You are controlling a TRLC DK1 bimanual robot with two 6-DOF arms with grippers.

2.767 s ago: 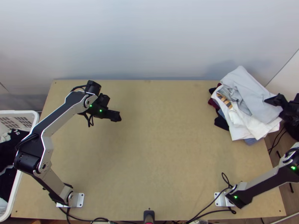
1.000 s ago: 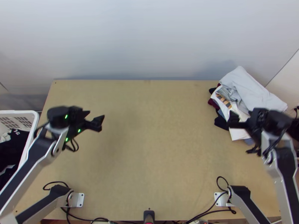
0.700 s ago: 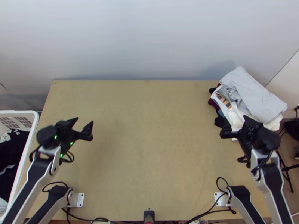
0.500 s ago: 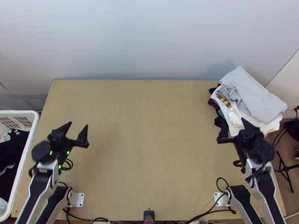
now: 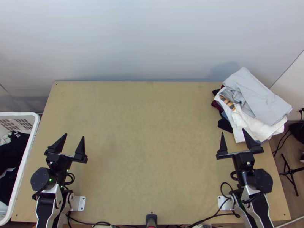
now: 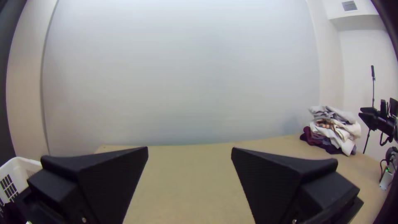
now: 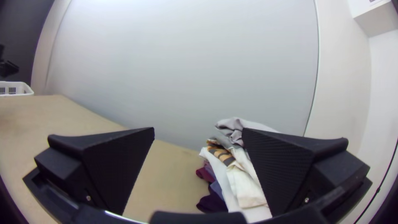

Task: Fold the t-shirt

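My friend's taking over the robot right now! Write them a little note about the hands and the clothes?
Left gripper: open, empty, over the table's left side.
Right gripper: open, empty, near the pile.
Clothes: pile at the table's far right corner, light grey cloth on top; dark clothes in the white basket on the left.
Done: the grey cloth looks folded; I can't tell if it's the t-shirt.
Left: probably nothing, but check that cloth.
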